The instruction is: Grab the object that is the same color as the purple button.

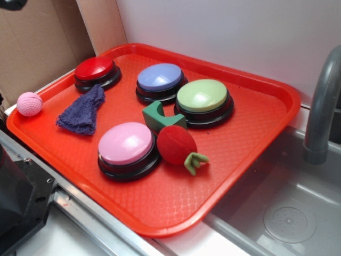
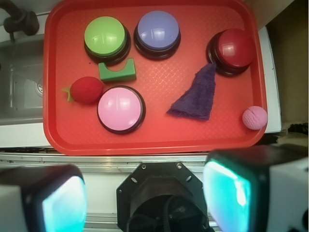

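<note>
end effector (image 2: 145,198) spread wide, holding nothing, well back from the tray (image 2: 154,142); probably best to drop onto the rag's (image 2: 195,96) broad end, clear of the red button (image 2: 232,48).

Black body (image 2: 161,200), seemingly teal-padded white jaws

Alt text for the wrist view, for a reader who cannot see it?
A purple cloth lies on a red tray beside a red button, with purple, green and pink buttons around. The open gripper hangs above the tray's near edge.
</note>
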You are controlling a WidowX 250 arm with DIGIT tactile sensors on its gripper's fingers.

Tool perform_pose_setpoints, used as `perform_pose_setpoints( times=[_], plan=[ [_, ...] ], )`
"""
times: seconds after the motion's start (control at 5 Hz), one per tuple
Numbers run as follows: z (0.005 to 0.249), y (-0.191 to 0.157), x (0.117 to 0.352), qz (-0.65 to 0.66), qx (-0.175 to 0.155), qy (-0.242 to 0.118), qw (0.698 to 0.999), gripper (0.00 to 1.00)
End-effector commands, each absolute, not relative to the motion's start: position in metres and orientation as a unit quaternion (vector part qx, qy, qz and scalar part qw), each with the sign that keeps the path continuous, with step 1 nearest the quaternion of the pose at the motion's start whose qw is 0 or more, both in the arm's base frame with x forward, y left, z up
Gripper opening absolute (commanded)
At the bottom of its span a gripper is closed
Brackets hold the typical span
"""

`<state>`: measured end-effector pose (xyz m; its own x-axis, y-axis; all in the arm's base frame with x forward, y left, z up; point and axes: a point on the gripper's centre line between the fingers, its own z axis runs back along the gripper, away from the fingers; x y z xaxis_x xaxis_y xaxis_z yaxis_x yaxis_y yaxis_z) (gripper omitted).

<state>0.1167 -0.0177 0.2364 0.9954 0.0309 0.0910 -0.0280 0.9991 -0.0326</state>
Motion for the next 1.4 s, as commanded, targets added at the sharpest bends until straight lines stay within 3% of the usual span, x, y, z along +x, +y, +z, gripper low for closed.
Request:
perform_pose_setpoints(
  times=[0.0,0.4,0.6,1.2],
  plan=[
    [0.236,-0.018,0.117,0.015,-0.016,-0.046,0.999,1.0],
    [0.209,0.022,0.142,0.118,0.011,-0.058,0.991,1.0],
    [0.178,0.046,0.16,0.168,0.029,-0.043,0.984,1.0],
    [0.097,0.09,0.187,0.271,0.076,-0.074,0.957,1.0]
  ],
)
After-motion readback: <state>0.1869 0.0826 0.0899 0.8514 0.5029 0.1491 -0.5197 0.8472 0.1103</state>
